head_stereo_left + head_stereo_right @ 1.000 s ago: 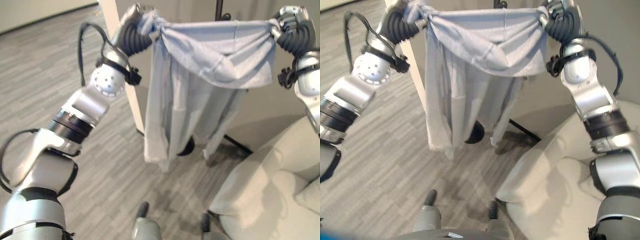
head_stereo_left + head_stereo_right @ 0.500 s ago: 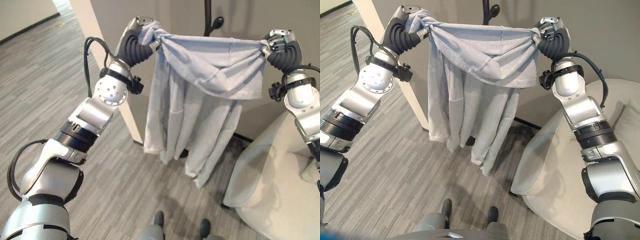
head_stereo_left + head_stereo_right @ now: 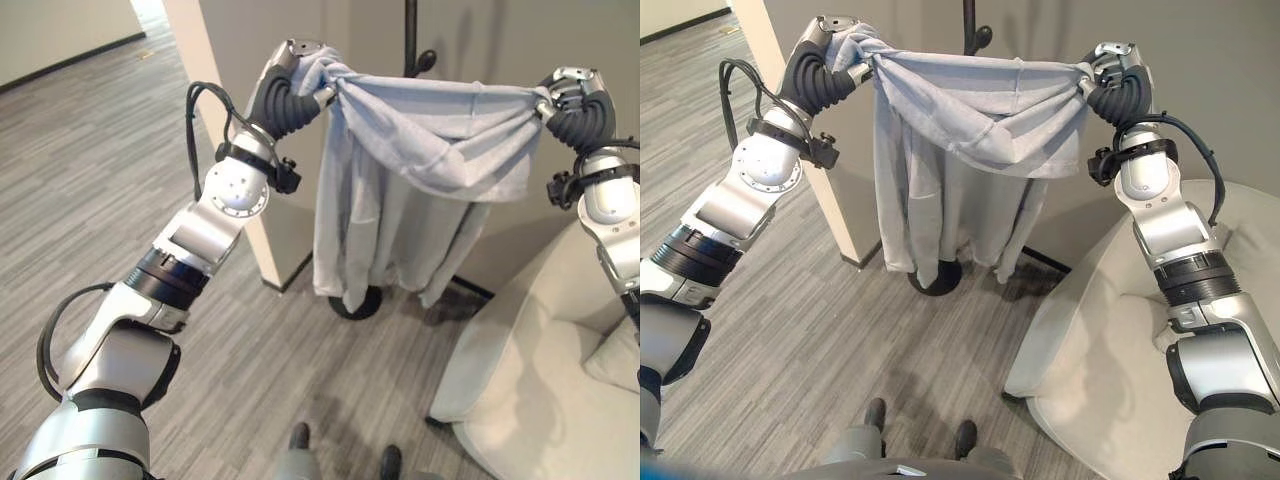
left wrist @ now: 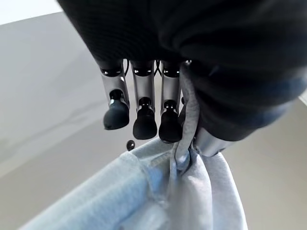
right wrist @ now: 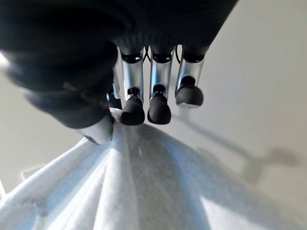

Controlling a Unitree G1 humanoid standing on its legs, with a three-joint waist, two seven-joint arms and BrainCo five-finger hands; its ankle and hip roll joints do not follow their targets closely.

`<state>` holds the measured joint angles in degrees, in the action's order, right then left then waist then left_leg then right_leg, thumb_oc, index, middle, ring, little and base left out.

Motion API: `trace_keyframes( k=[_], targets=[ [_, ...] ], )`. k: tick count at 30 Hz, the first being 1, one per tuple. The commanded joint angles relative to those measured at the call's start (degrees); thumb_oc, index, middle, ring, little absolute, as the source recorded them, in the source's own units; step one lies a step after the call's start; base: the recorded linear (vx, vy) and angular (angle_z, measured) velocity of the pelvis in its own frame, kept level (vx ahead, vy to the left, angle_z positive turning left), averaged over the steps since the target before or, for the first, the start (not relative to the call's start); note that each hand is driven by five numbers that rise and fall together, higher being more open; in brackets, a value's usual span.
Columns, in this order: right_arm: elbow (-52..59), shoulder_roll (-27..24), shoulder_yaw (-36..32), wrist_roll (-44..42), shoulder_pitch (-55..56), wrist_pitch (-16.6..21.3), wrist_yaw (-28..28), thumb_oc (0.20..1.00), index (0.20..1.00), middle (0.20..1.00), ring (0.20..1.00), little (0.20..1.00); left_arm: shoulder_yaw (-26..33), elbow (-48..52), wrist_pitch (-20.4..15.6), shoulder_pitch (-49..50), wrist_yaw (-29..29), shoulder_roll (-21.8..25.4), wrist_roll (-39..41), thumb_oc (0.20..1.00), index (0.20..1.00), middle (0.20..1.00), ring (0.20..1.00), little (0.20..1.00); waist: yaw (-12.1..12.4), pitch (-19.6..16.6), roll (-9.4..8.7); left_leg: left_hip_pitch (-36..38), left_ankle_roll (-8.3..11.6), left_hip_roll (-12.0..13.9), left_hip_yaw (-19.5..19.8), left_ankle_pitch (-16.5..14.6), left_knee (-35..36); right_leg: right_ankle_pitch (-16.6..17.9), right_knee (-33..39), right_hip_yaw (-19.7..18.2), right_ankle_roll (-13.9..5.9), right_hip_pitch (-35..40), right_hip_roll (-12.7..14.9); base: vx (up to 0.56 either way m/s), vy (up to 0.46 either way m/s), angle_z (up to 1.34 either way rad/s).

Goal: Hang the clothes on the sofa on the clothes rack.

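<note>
Left hand (image 3: 298, 72) and right hand (image 3: 1112, 76) each clench a corner of a grey garment (image 3: 975, 110) stretched between them, apparently carrying it toward the clothes rack (image 3: 971, 30) just beyond, needing a lift onto a hook.

Grey wood-grain plank flooring (image 3: 110, 150) is stretching across the room, its boards running diagonally towards the far corner. A cream square pillar (image 3: 225, 120) is rising from it on the left, casting a soft shade across the planks at its foot. Behind, a plain grey wall (image 3: 1230, 90) is filling the background. Along the far left edge, a pale wall with a dark skirting strip (image 3: 70, 35) is meeting the floor. A dark baseboard line (image 3: 1045, 260) is running along the bottom of the grey wall.
</note>
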<state>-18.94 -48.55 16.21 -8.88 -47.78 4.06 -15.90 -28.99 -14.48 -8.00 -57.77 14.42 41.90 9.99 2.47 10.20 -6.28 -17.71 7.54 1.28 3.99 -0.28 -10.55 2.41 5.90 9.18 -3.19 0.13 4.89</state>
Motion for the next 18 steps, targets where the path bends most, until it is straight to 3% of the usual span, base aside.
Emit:
trace_keyframes(
  k=[1,3,4,5,6,8,9,13,15,16,18],
  targets=[
    [-0.79,-4.95,-3.17,0.81,-0.59,0.71,-2.27,0.2,0.2,0.2,0.2,0.2,3.83,-4.26,-0.49,-2.89,2.39,2.97,-0.82,0.2,0.2,0.2,0.2,0.2,-0.37,-5.42,2.38,10.8,-4.23,-2.72,-1.96,1.23,11.37,-4.78,-1.13,-1.89,-5.32,4.24,-1.62,0.28,0.208,-1.02],
    [-2.21,-4.46,-1.88,0.59,-2.17,0.5,-1.88,0.2,0.2,0.2,0.2,0.2,3.53,-4.89,-0.33,-3.36,2.41,4.19,-0.59,0.2,0.2,0.2,0.2,0.2,0.11,-5.77,2.38,12.37,-5.33,-2.93,-3.81,0.24,11.58,-6.32,-5.82,-3.15,-6.09,3.2,0.15,0.28,0.284,-1.05],
    [-2.33,-3.39,-1.69,0.43,-3.25,0.4,-1.52,0.2,0.2,0.2,0.2,0.2,4.26,-4.78,0.13,-3.46,2.46,5.48,-0.86,0.2,0.2,0.2,0.2,0.2,0.85,-4.62,2.55,14.02,-6.55,-2.44,-5.94,-1.94,9.96,-6.46,-15.82,-2.4,-7.63,0.0,1.33,0.32,0.291,-0.89],
    [-2.55,-3.0,-2.02,0.3,-3.6,0.34,-1.24,0.2,0.2,0.2,0.2,0.2,4.92,-4.73,0.25,-3.29,2.47,5.79,-0.92,0.2,0.2,0.2,0.2,0.2,0.51,-3.63,2.92,15.61,-7.24,-1.97,-6.8,-3.23,9.0,-4.24,-23.18,-1.73,-8.53,-3.16,2.29,0.35,0.189,-1.65],
    [-2.45,-3.12,-2.05,0.19,-4.14,0.34,-1.27,0.2,0.2,0.2,0.2,0.2,4.96,-4.75,0.31,-3.94,2.51,6.0,-1.16,0.2,0.2,0.2,0.2,0.2,0.05,-3.29,3.23,17.28,-7.36,-1.58,-7.02,-4.35,8.96,-2.98,-25.42,-0.97,-8.15,-6.26,4.12,0.22,0.054,-1.16],
    [-2.48,-3.39,-2.13,-0.02,-4.45,0.35,-1.23,0.2,0.2,0.2,0.2,0.2,4.81,-4.84,0.26,-4.43,2.56,5.93,-1.31,0.2,0.2,0.2,0.2,0.2,-0.37,-3.43,3.47,18.23,-7.12,-1.25,-6.72,-4.85,9.47,-3.06,-23.31,-0.23,-7.59,-6.91,4.63,0.25,-0.068,-0.19],
    [-2.14,-4.33,-2.25,-0.28,-5.0,0.38,-1.3,0.2,0.2,0.2,0.2,0.2,4.33,-4.99,0.12,-5.06,2.64,5.65,-1.39,0.2,0.2,0.2,0.2,0.2,-1.28,-3.29,3.74,19.81,-6.55,-0.83,-5.73,-5.91,10.15,-2.04,-17.43,-0.03,-7.33,-7.92,5.27,0.38,-0.146,0.35],
    [-0.73,-5.89,-4.13,0.3,-4.47,0.89,-2.24,0.2,0.2,0.2,0.2,0.2,6.1,-3.97,-0.57,-3.96,3.52,6.18,-2.38,0.2,0.2,0.2,0.2,0.2,-3.7,-1.96,3.9,26.07,-4.61,1.69,-5.27,-8.63,11.82,3.39,-3.15,0.76,-10.32,-14.52,6.02,0.37,-0.19,0.28],
    [-0.6,-6.69,-3.98,0.04,-3.82,1.25,-1.87,0.2,0.2,0.2,0.2,0.2,5.76,-3.81,-0.95,-3.95,3.45,6.42,-2.35,0.2,0.2,0.2,0.2,0.2,-3.9,-2.27,3.3,27.31,-4.26,1.53,-4.77,-9.83,12.11,3.49,-1.17,0.35,-10.74,-12.85,5.49,0.29,-0.168,0.25],
    [-1.03,-6.45,-3.46,-0.05,-4.18,0.99,-1.35,0.2,0.2,0.2,0.2,0.2,5.67,-4.26,-0.79,-4.04,3.5,6.25,-2.24,0.2,0.2,0.2,0.2,0.2,-3.68,-2.65,2.09,28.42,-3.91,1.42,-4.77,-10.58,12.1,4.85,-1.4,0.28,-10.67,-11.79,5.34,0.39,-0.256,0.63],
    [0.26,-6.52,-2.46,-0.18,-4.28,0.96,-0.47,0.2,0.2,0.2,0.2,0.2,7.32,-3.56,-0.9,-1.14,3.18,5.04,-1.68,0.2,0.2,0.2,0.2,0.2,-3.71,-4.99,0.7,29.92,-2.16,4.89,-3.57,-11.14,8.9,5.99,-2.03,0.68,-9.23,-8.34,4.01,0.61,-0.442,0.76]
  ],
)
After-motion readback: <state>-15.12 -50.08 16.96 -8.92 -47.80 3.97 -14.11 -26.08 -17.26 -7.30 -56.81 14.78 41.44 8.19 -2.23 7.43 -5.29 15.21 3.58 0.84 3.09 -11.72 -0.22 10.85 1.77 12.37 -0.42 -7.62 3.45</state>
